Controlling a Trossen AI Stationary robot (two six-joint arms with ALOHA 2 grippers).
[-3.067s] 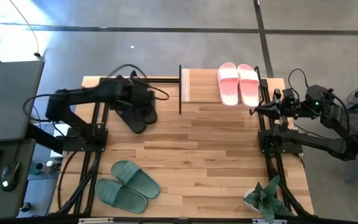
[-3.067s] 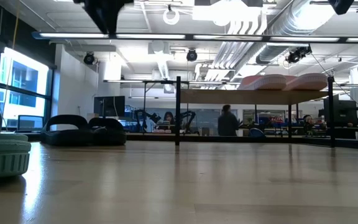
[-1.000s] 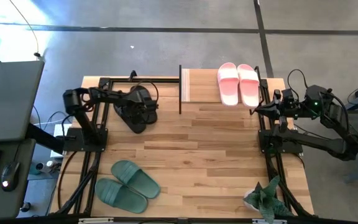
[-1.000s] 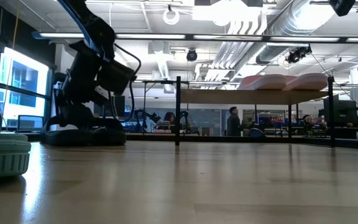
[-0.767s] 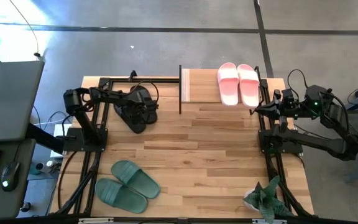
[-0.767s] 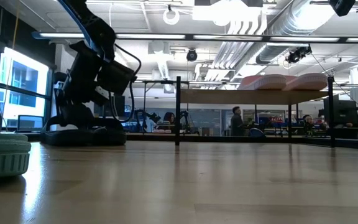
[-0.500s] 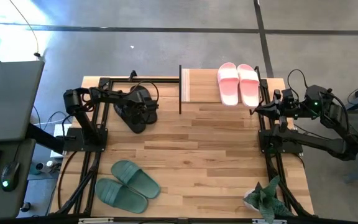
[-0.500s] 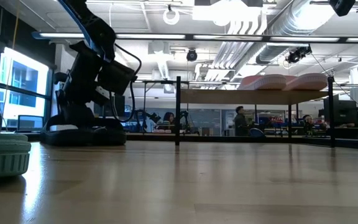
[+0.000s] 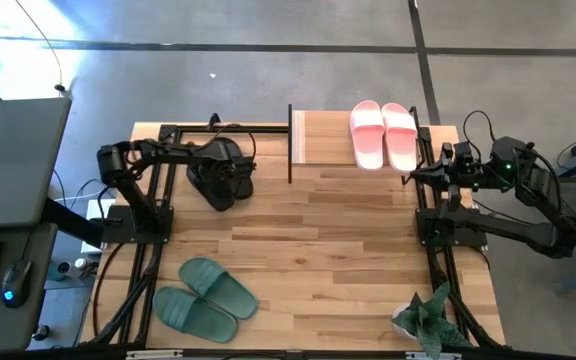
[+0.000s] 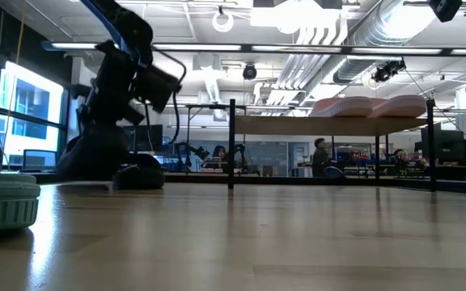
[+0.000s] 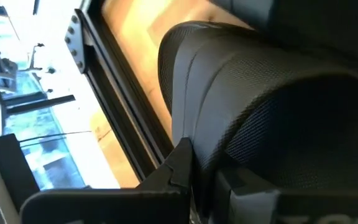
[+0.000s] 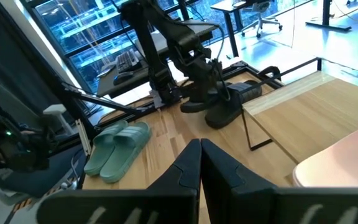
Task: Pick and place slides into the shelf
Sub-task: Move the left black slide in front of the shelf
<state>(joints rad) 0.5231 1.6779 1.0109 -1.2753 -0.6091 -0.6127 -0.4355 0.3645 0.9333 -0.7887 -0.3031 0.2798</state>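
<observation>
While the left gripper clamps shut on the black slides near the table's far left corner, the right gripper, fingers closed and empty, waits beside the shelf, where the pink slides lie; the green slides and a plant sit along the near edge.

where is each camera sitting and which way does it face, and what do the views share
High view: above the table, looking straight down; both arms show, left gripper on the black slides.
Low view: at tabletop height, looking level across toward the shelf.
Left wrist view: pressed close on a black slide, own fingers at the bottom.
Right wrist view: past the closed right gripper across the table.
Shared: high and right wrist views both show the green slides.
</observation>
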